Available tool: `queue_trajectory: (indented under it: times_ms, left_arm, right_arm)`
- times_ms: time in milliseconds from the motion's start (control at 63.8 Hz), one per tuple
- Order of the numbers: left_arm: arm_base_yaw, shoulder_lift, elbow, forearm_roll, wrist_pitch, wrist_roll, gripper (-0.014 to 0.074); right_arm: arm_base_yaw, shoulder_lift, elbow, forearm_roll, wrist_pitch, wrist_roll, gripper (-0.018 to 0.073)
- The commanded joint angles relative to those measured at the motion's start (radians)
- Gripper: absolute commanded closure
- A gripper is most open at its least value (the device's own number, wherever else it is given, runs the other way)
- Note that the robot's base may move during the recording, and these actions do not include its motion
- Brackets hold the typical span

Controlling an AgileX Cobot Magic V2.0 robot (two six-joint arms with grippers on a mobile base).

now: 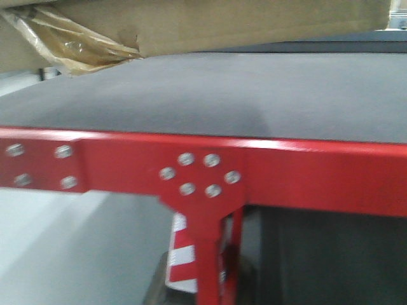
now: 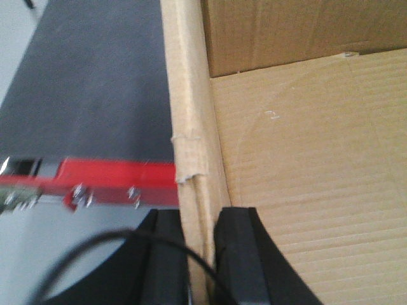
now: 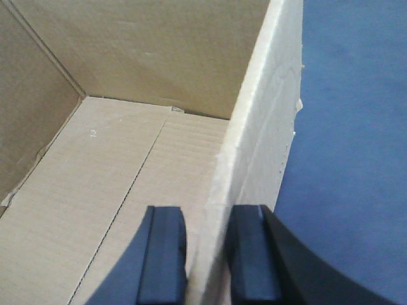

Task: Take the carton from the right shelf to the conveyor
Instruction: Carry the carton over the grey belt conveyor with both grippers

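The brown open carton (image 1: 191,22) hangs at the top of the front view, above the dark grey belt (image 1: 222,95). Torn tape dangles from its lower left corner. My left gripper (image 2: 202,254) is shut on the carton's left wall (image 2: 191,108), one finger inside the box and one outside. My right gripper (image 3: 206,254) is shut on the carton's right wall (image 3: 264,140) the same way. The carton's bare inner floor (image 3: 108,190) shows in both wrist views.
A red metal frame rail (image 1: 210,171) with bolts edges the belt's near side, with a red leg (image 1: 213,267) and a red-white striped marker (image 1: 181,254) below it. The rail also shows in the left wrist view (image 2: 95,184).
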Motion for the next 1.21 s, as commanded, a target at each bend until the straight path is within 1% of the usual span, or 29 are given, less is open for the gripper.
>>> queue_trajectory:
  times_ms: [0,1190]
  left_arm:
    - [0.012,-0.006,0.0,0.184,0.03,0.015,0.0613]
    - [0.012,-0.006,0.0,0.184,0.03,0.015,0.0613]
  right_arm:
    - [-0.009,-0.033,-0.014,-0.055,-0.028,-0.02,0.0627]
    - [-0.009,-0.033,-0.014,-0.055,-0.03,-0.02,0.0627]
